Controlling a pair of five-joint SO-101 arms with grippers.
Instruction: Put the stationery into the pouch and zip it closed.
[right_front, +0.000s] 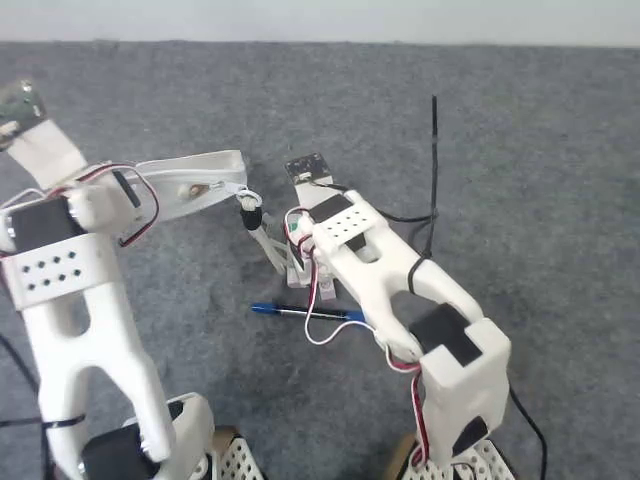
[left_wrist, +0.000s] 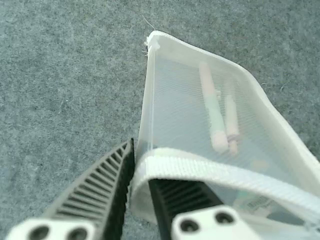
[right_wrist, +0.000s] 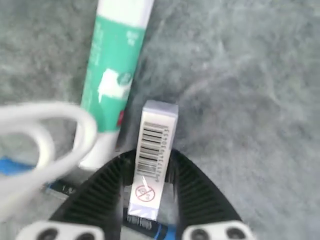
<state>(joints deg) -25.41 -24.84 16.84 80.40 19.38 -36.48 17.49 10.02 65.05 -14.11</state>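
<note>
When viewed from the high camera, the pouch (right_front: 195, 188) is held at the end of the left arm, over the grey carpet (right_front: 520, 150). The right gripper (right_front: 296, 268) points down just beside the pouch's free end. A blue pen (right_front: 305, 313) lies on the carpet near that gripper.

From the left wrist camera, the left gripper (left_wrist: 142, 167) is clamped on the pouch wall below the zip band, one finger outside and one inside the mouth. Two pale sticks (left_wrist: 216, 115) lie inside the mesh.

From the right wrist camera, the right gripper is closed on a small white box (right_wrist: 159, 125) bearing a barcode. A green-and-white tube (right_wrist: 112, 75) lies just beside the box.
</note>
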